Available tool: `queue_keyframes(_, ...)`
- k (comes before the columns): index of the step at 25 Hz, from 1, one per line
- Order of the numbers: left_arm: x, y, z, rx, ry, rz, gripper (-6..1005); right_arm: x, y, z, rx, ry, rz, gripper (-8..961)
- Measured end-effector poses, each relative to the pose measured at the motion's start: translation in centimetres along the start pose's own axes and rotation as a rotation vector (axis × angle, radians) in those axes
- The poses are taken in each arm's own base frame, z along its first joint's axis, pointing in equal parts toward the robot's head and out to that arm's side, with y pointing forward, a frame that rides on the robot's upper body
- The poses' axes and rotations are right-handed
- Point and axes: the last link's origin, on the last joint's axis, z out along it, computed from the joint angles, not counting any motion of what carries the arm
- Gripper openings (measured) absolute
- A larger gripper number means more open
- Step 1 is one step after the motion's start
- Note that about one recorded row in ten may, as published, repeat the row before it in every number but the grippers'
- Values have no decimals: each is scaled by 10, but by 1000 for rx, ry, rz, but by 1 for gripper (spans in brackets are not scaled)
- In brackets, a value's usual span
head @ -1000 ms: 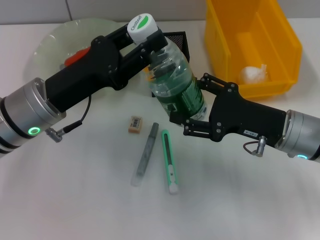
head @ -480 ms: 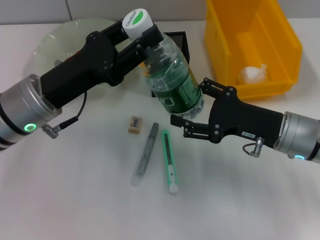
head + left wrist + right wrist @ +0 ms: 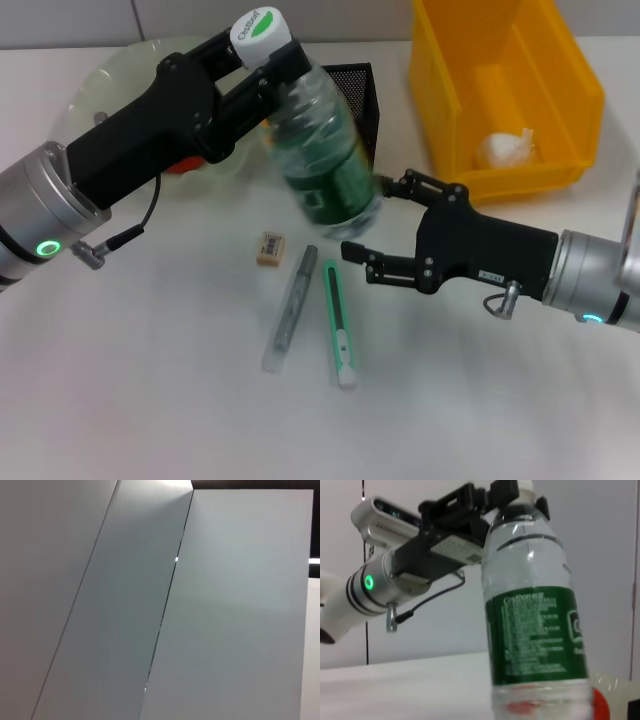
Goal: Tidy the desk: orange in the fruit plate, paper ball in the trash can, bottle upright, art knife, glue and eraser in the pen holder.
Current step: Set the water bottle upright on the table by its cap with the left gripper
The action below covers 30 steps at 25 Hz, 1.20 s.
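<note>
My left gripper (image 3: pixel 268 62) is shut on the neck of the clear bottle (image 3: pixel 320 165) with a green label and white cap, holding it tilted, nearly upright, base near the table. It also shows in the right wrist view (image 3: pixel 535 620), with the left gripper (image 3: pixel 506 494) at its cap. My right gripper (image 3: pixel 366 220) is open beside the bottle's base. The eraser (image 3: pixel 270 248), grey glue stick (image 3: pixel 291 308) and green art knife (image 3: pixel 339 322) lie on the table. A red fruit peeks out under my left arm at the fruit plate (image 3: pixel 115 75). The paper ball (image 3: pixel 505 148) lies in the yellow trash can (image 3: pixel 575 95).
The black mesh pen holder (image 3: pixel 362 88) stands behind the bottle, between plate and trash can. The left wrist view shows only grey wall panels. White tabletop stretches along the front.
My left gripper has swung the bottle to the left and more upright. The bottle's base has come away from my right gripper's fingers, and the right gripper has moved down a little.
</note>
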Motion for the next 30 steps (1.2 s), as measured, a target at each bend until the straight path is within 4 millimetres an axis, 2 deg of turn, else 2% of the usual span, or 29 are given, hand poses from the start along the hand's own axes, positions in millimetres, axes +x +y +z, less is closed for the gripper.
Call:
queue_keyframes(9,6,-5,-18,47,-15,72,432,5,3,3,-26,41,-7,831)
queue_keyframes(17,8,-8,-50,134,-65,221,432,11,4,3,-37,87,-15,830)
queue_keyframes(23,7,-17,-76,264,-115,273,432,10,2,5,-39,95,14,830)
queue_keyframes(30,10,-19,-93,318,-125,290,432,12,0,6,-32,115,33,829)
